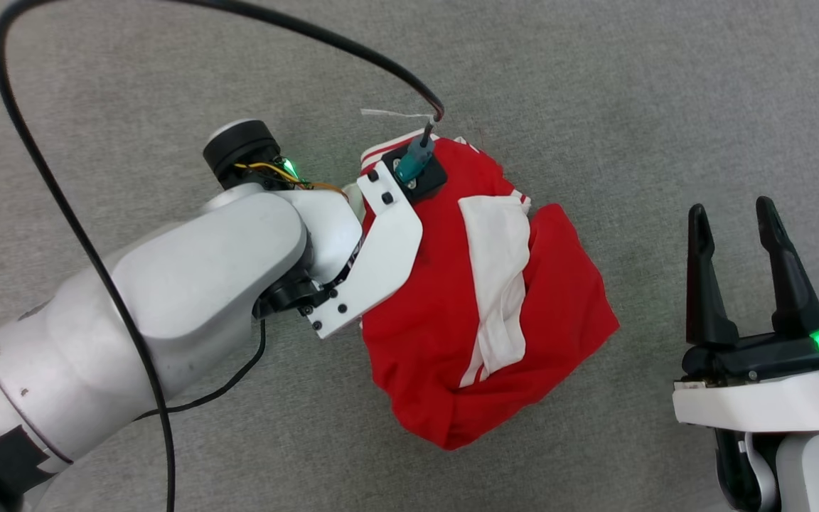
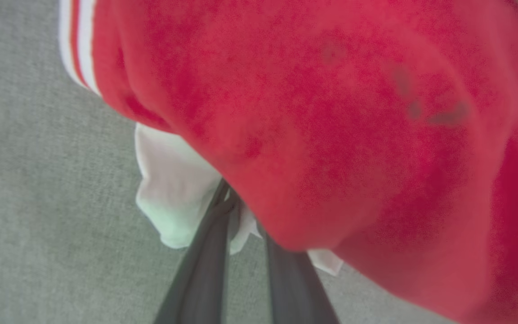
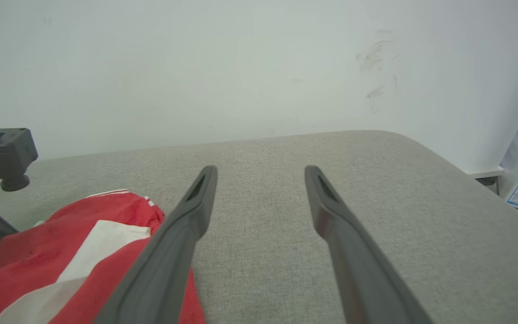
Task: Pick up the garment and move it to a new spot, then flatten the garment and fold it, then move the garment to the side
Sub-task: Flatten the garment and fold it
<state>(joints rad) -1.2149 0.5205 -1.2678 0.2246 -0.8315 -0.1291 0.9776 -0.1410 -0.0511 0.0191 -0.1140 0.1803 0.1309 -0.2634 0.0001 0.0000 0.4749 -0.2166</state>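
Left fingers [image 2: 205, 261] pinching the crumpled garment [image 1: 438, 313] on the grey bench [image 1: 665, 107].
The garment lay bunched in a red heap near the middle of the bench, a white sleeve folded across its top and striped trim showing at its far edge. The left arm reached over the heap's left side. In the left wrist view its fingers had drawn close together on a fold of white cloth under the red. The right fingers [image 1: 704, 284] were spread wide and held nothing, well apart from the garment on its right and above bare bench.
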